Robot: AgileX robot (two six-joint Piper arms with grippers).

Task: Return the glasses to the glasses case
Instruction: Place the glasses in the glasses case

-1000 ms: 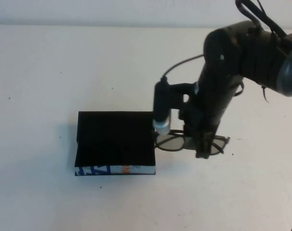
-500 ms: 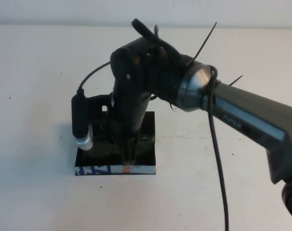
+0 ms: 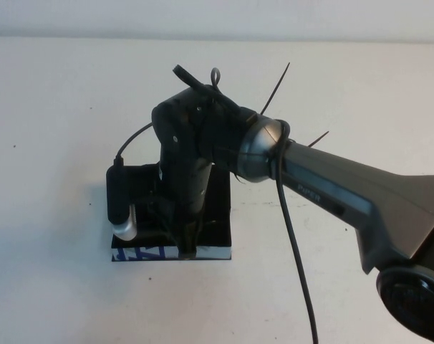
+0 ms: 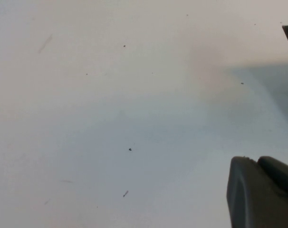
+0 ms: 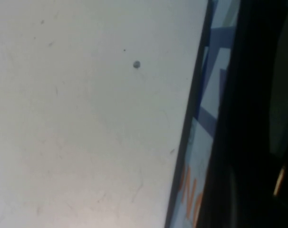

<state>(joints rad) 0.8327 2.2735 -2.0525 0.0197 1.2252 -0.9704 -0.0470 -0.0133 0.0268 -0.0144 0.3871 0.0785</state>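
The black glasses case (image 3: 218, 208) lies on the white table, its blue, white and orange front edge (image 3: 142, 253) towards me. My right gripper (image 3: 186, 244) hangs low over the case's front edge, with the arm covering most of the lid. The glasses are hidden under it in the high view. In the right wrist view the patterned edge (image 5: 206, 118) runs beside a dark mass with a lens-like sheen (image 5: 283, 95), which looks like the glasses in the jaws. My left gripper (image 4: 260, 190) is shut and empty over bare table, outside the high view.
The wrist camera (image 3: 121, 204) hangs on the case's left side. A black cable (image 3: 296, 258) trails along the right arm. White table lies all round the case, and the table's far edge (image 3: 217, 36) meets the wall.
My right gripper has swung left from the spot right of the case to over the case's front edge. The glasses no longer lie on the table there.
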